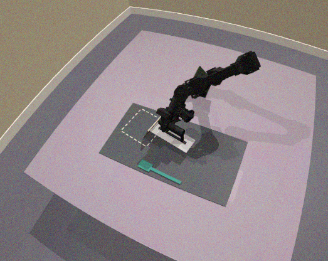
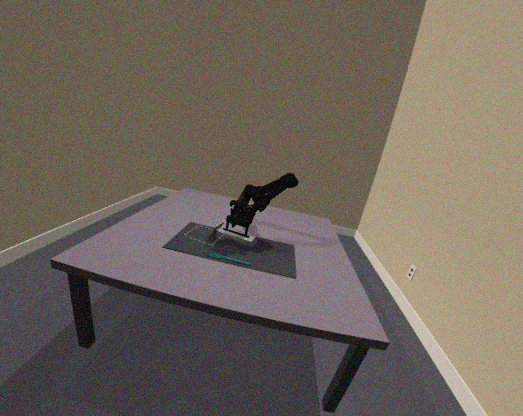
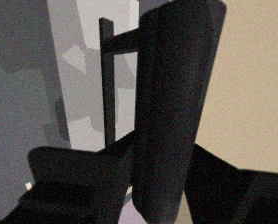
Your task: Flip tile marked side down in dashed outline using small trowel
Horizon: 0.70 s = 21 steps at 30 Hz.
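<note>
My gripper [image 1: 166,123] [image 2: 236,220] [image 3: 156,134] is shut on the black handle of the trowel. The trowel's light grey rectangular blade [image 1: 189,147] [image 2: 253,238] [image 3: 92,22] is low over the mat [image 1: 209,188] [image 2: 279,265]. The tile [image 1: 154,124] [image 2: 219,226] stands steeply on edge at the left end of the blade, seen nearly edge-on as a thin cream strip. Its marked face cannot be seen. The dashed outline [image 1: 143,109] lies just left of the tile, its right part partly hidden by tile and shadow. Whether blade and tile touch is unclear.
A teal spatula-like tool [image 1: 145,165] [image 2: 229,258] lies flat near the mat's front edge. The arm reaches in from the back right over the pinkish table [image 1: 84,194] [image 2: 209,295]. Its shadow falls across the mat.
</note>
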Available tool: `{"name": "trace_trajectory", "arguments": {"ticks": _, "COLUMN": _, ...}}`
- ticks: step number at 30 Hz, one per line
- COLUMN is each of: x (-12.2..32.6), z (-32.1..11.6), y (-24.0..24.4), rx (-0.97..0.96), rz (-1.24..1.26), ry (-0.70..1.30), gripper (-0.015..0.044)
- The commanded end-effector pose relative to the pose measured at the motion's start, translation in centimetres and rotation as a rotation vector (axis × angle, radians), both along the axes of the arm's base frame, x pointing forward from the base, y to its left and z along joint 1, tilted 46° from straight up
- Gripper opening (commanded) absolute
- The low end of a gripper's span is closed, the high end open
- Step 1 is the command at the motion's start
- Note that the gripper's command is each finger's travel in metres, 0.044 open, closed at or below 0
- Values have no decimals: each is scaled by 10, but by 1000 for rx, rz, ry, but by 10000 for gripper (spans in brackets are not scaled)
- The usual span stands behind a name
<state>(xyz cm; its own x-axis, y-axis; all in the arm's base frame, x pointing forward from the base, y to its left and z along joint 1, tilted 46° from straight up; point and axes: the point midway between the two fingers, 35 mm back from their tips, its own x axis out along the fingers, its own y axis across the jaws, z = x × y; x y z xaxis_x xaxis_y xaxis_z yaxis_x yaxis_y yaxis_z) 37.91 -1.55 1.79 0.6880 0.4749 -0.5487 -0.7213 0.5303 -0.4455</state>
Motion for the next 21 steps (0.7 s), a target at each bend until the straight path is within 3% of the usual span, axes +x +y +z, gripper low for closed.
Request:
{"name": "trace_trajectory", "arguments": {"ticks": 1, "x": 2, "z": -5, "y": -13, "rx": -8, "rz": -7, "ry": -13, "gripper": 0}}
{"name": "trace_trajectory", "arguments": {"ticks": 15, "x": 0, "z": -23, "y": -25, "rx": -9, "rz": -7, "ry": -13, "gripper": 0}}
{"name": "trace_trajectory", "arguments": {"ticks": 21, "x": 4, "z": -3, "y": -18, "rx": -9, "rz": -7, "ry": -12, "gripper": 0}}
